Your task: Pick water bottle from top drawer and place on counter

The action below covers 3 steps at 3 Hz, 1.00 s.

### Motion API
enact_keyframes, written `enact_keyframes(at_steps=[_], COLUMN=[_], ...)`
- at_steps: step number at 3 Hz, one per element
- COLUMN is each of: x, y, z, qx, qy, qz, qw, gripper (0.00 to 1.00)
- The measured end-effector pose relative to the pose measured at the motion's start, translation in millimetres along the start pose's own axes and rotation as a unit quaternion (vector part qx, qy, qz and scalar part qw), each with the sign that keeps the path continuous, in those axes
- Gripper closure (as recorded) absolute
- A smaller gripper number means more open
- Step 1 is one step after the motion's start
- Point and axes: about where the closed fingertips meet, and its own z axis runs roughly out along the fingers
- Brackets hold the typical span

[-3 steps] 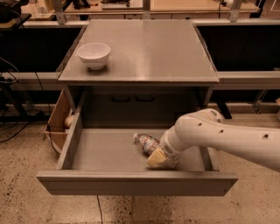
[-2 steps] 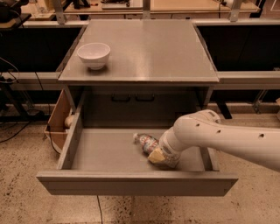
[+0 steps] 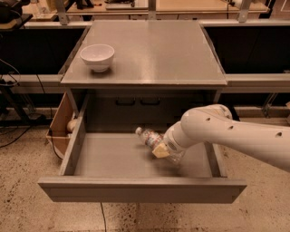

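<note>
The water bottle (image 3: pixel 148 137) lies tilted in the open top drawer (image 3: pixel 108 156), right of centre, with its white cap pointing up and to the left. My gripper (image 3: pixel 163 149) reaches in from the right on the white arm (image 3: pixel 226 133) and is shut on the bottle's lower body; a tan fingertip (image 3: pixel 158 150) shows across it. The cap end looks raised off the drawer floor. The grey counter (image 3: pixel 154 50) is directly above the drawer.
A white ceramic bowl (image 3: pixel 97 56) stands on the counter's left side. A brown cardboard box (image 3: pixel 59 127) sits on the floor left of the drawer. Light wooden workbenches (image 3: pixel 181 7) run along the back. The drawer front panel (image 3: pixel 140 190) is nearest the camera.
The bottle's cap end has risen and shifted slightly up and left with my gripper around it. The arm has moved a little upward.
</note>
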Motion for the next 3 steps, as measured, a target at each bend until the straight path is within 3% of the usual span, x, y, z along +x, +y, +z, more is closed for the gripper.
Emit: enact_keyframes(at_steps=[1, 2, 3], x=[-25.2, -52.7, -69.6], y=[-9.9, -29.2, -39.7], z=[-36.4, -103.8, -149.2], qx=[-0.004, -0.001, 0.008], qy=[-0.020, -0.040, -0.048], qz=[-0.006, -0.021, -0.036], qw=[0.9998, 0.9990, 0.9982], gripper=[1.00, 1.00, 1.00])
